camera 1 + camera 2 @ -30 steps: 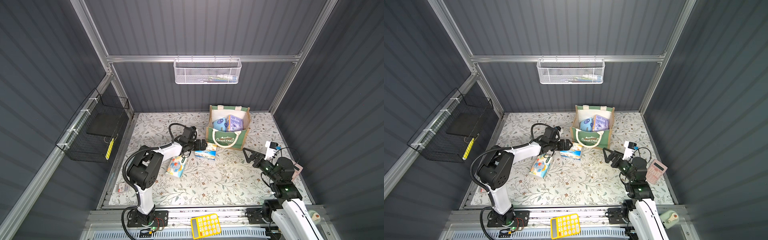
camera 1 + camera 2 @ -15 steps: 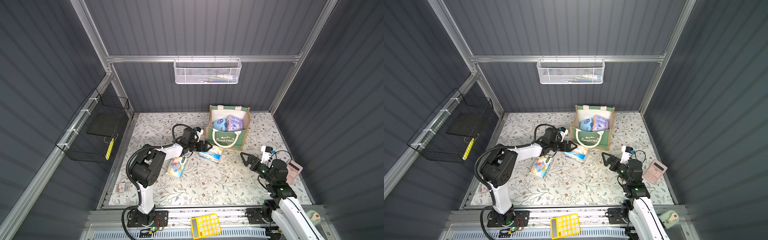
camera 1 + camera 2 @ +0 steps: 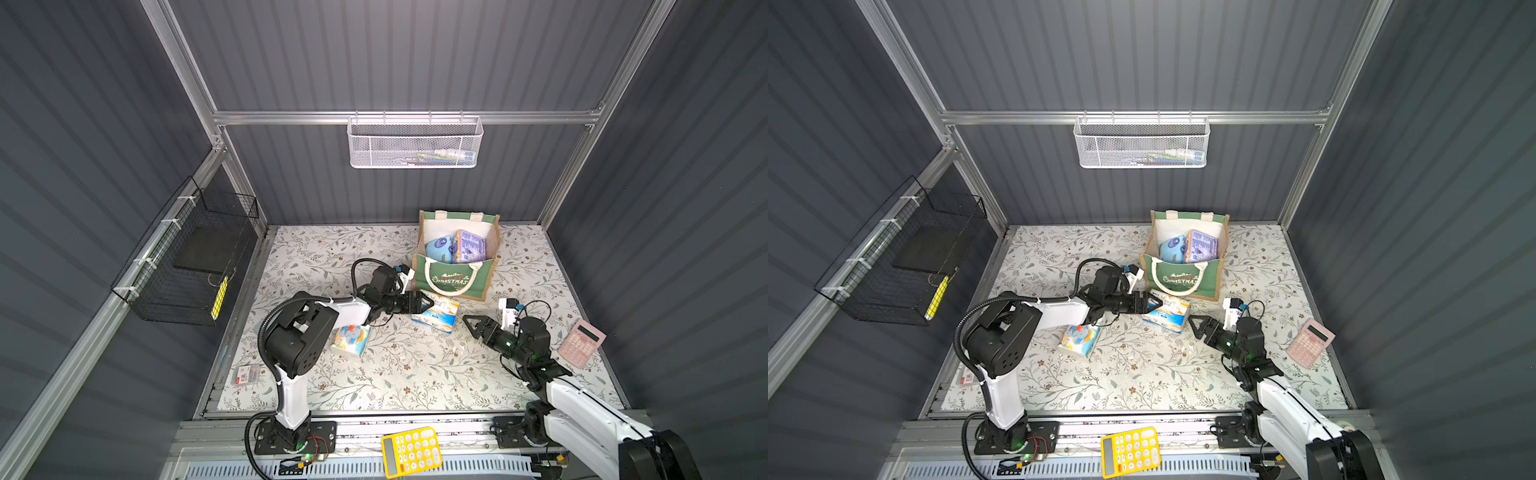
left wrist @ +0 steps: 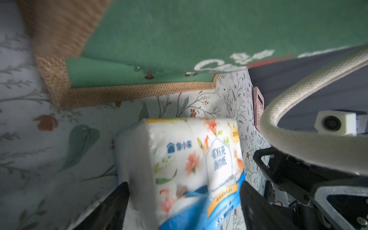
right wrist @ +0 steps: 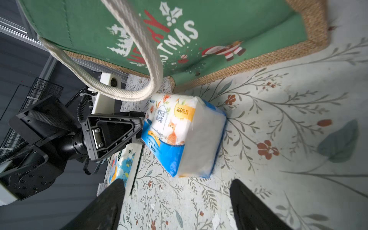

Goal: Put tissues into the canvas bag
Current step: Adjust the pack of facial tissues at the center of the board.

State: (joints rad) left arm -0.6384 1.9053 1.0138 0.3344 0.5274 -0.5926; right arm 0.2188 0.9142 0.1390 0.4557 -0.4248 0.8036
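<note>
**A:** Where is the pack, and who has it?

**B:** The white-blue-orange pack (image 3: 437, 316) lies on the table (image 3: 395, 374) just in front of the bag (image 3: 486, 278), by its green face, between the two arms. The left claw (image 3: 424, 302) is open around its near end. In the left wrist view both fingers (image 4: 119, 201) stand wide apart at its sides.

**A:** And the right claw?

**B:** The right claw (image 3: 471, 322) has its jaws apart and empty. It is near the pack's far end, aimed at it but not touching.

**A:** Which way does the pack run?

**B:** Its length seems to run straight out from the left claw toward the right arm, so the grip crosses the short width. I would not swear to it, because from above it looks nearly square.

**A:** So the move?

**B:** Up, then toward the back wall, since the bag's mouth lies just behind the pack and higher. The handle (image 5: 148, 49) droops down the green face right there, so I judge it could snag.

**A:** How does the pack look?

**B:** Glossy plastic wrap, white with orange flowers, a cat and a blue band. It should give under the fingers.

**A:** The rest?

**B:** A blue pack (image 3: 438, 249) and a purple pack (image 3: 469, 246) stand in the bag. A cartoon pack (image 3: 351, 340) lies by the left arm.
</note>
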